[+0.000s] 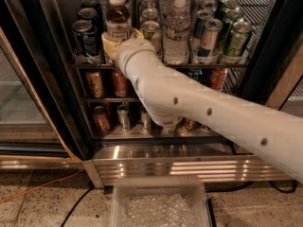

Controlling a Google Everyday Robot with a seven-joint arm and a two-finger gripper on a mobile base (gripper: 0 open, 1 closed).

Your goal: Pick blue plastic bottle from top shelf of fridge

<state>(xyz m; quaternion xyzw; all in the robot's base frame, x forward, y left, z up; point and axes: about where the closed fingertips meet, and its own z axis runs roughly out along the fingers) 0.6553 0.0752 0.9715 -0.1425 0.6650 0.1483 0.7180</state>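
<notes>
Reaching into the fridge (29,60), my arm (203,110) comes in from the lower right and ends at the front left of the top shelf (90,65). The gripper (118,44) sits at the base of the bottle (118,17), with cream parts showing on both sides of the label. Whether it is clamped on the bottle or loose around it, I cannot tell; the wrist hides that.

The bottle stands upright in the second lane from the left, at the front of the shelf, white cap on top, dark liquid, white label. Its bottom is hidden behind the gripper.

Blue cans (84,36) stand just left of it. A green can (151,32) is just beside it on the right. Next lane over, water bottles (176,32) stand upright. Further right are a silver-blue can (208,36) and more green cans (236,39).

Two lower racks hold cans only: orange ones (94,83) on the middle rack, mixed ones (100,119) on the bottom, many behind the arm.

Steel grille (189,167) runs under the door. On the floor in front sits a clear tub (158,187). An orange cable (28,194) lies on the floor at left.
</notes>
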